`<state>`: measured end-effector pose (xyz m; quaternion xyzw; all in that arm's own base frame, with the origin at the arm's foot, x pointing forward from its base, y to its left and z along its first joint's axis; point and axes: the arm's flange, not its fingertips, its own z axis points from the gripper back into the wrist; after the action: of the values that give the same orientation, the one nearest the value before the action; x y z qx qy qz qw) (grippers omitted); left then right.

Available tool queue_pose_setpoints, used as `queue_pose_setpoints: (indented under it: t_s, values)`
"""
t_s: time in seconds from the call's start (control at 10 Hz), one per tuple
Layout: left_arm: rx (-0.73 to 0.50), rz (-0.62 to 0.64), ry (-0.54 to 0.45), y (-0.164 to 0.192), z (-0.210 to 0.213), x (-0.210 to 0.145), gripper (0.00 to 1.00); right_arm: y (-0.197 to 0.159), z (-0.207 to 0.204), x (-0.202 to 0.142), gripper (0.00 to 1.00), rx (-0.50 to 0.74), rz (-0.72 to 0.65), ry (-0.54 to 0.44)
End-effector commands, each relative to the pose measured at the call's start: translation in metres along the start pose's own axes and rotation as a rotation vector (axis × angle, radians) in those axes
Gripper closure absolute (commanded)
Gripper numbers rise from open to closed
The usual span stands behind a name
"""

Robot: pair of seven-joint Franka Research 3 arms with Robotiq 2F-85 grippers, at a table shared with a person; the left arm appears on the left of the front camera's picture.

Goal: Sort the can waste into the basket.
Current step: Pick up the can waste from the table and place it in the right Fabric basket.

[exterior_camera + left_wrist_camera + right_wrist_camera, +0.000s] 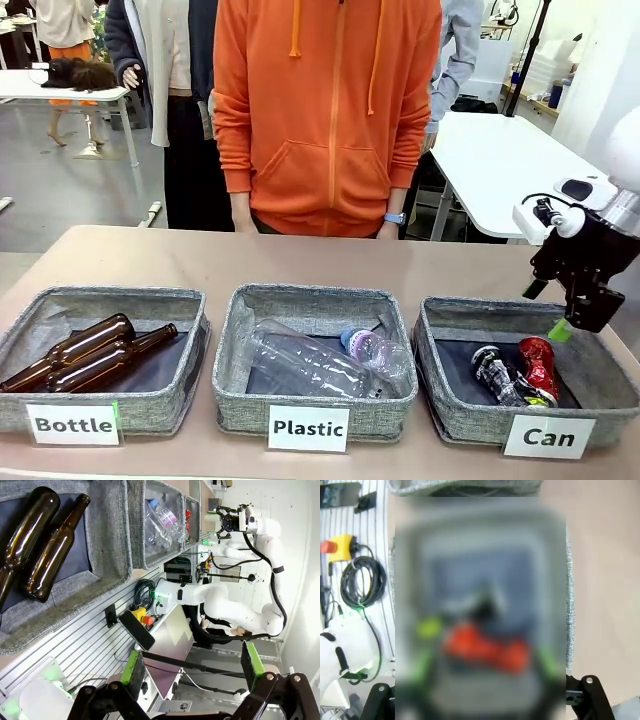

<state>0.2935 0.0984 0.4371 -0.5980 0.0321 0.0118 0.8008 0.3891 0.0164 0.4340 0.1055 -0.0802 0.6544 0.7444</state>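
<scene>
1. Three grey fabric baskets are set in a row along the near edge of the worktop [150,255], each with one white label.
2. The basket [610,385] labelled "Can" is placed at the robot's right end of the row.
3. Two crushed cans are seen lying inside it, side by side: one red can [540,362] and one black can [497,375] with a silver top.
4. The middle basket [235,385], labelled "Plastic", is seen to hold clear plastic bottles [310,365]; two can be made out, though the exact number cannot be told.
5. The basket [190,375] labelled "Bottle", at the robot's left end, is seen to hold two brown glass bottles [90,355], lying side by side.
6. The right gripper [575,325] is held above the far right part of the "Can" basket, its jaws spread and nothing grasped.
7. The left gripper [192,675] is seen in its wrist view with its two green-padded fingers wide apart and nothing between them.
8. One person in an orange hooded top [330,110] is seen standing at the far side of the worktop.
</scene>
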Motion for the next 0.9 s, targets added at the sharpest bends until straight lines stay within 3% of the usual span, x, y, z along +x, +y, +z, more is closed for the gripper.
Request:
queue_pose_setpoints:
  t_s: [0.0, 0.1, 0.2, 0.3, 0.4, 0.5, 0.6, 0.8]
  values:
    - [0.01, 0.0, -0.001, -0.001, 0.002, -0.002, 0.0, -0.01, 0.004, 0.005, 0.0, 0.043, -0.043, -0.071]
    - [0.01, 0.0, -0.001, -0.001, 0.002, -0.002, 0.0, -0.013, 0.007, 0.011, 0.0, 0.002, -0.217, -0.213]
    - [0.01, 0.0, -0.001, -0.001, 0.002, -0.002, 0.0, -0.021, 0.012, 0.02, 0.0, -0.077, -0.393, -0.504]
    - [0.01, 0.0, -0.001, -0.001, 0.002, -0.002, 0.0, -0.019, 0.021, 0.021, 0.0, 0.021, -0.577, -0.671]
    - [0.01, 0.0, -0.001, -0.001, 0.002, -0.002, 0.0, -0.018, 0.033, 0.016, 0.0, 0.239, -0.726, -0.834]
    - [0.01, 0.0, -0.001, -0.001, 0.002, -0.002, 0.0, -0.021, 0.04, 0.007, 0.0, 0.327, -0.856, -0.921]
    - [0.01, 0.0, -0.001, -0.001, 0.002, -0.002, 0.0, -0.03, 0.041, -0.006, 0.0, 0.337, -1.032, -1.003]
    - [0.01, 0.0, -0.001, -0.001, 0.002, -0.002, 0.0, -0.049, 0.045, -0.038, 0.0, 0.447, -1.163, -1.241]
